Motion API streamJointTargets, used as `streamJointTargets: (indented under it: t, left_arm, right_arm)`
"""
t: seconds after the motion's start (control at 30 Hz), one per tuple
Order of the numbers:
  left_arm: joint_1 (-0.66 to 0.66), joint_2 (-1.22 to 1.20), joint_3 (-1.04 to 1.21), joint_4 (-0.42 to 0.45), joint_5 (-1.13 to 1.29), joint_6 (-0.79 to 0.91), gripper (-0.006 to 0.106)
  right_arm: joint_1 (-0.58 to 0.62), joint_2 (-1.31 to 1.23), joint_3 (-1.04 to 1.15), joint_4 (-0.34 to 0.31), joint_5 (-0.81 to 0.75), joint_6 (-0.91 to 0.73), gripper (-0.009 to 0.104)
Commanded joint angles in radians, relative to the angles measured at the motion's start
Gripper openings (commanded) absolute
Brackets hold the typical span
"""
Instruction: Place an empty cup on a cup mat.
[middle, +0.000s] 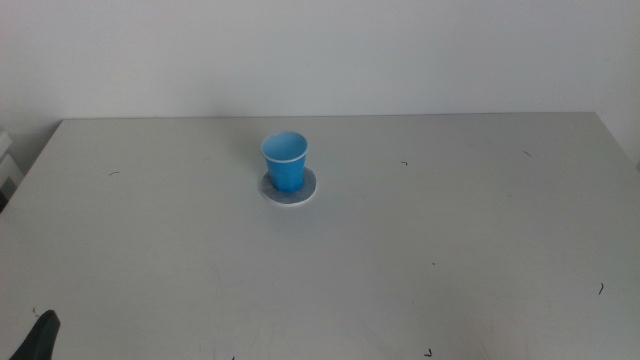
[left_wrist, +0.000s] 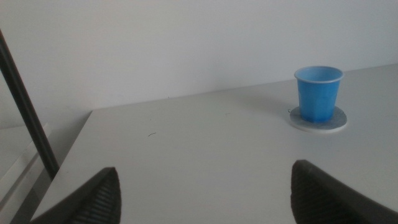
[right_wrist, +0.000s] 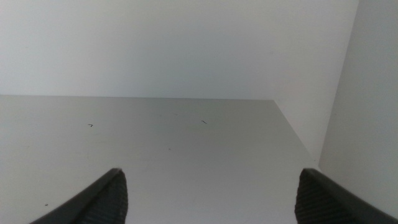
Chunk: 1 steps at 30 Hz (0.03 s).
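The blue cup (middle: 285, 160) stands upright on the grey cup mat (middle: 290, 189) at the middle of the table, toward the back. Both also show in the left wrist view: the cup (left_wrist: 318, 93) on the mat (left_wrist: 318, 120), far from the jaws. My left gripper (left_wrist: 205, 193) is open and empty; only its tip (middle: 40, 335) shows at the middle view's bottom left corner. My right gripper (right_wrist: 208, 196) is open and empty over bare table near the right edge; it is out of the middle view.
The grey table (middle: 400, 260) ends at a white wall at the back. A dark pole (left_wrist: 25, 112) stands off the table's left edge. The table's right edge (right_wrist: 298, 137) runs beside a white wall.
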Motion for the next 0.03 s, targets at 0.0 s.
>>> streamJointTargets:
  t: [0.0]
  left_arm:
    - [0.001, -0.016, -0.006, -0.007, -0.077, -0.013, 0.105]
  right_arm:
    - [0.0, -0.026, -0.008, -0.014, -0.075, -0.005, 0.094]
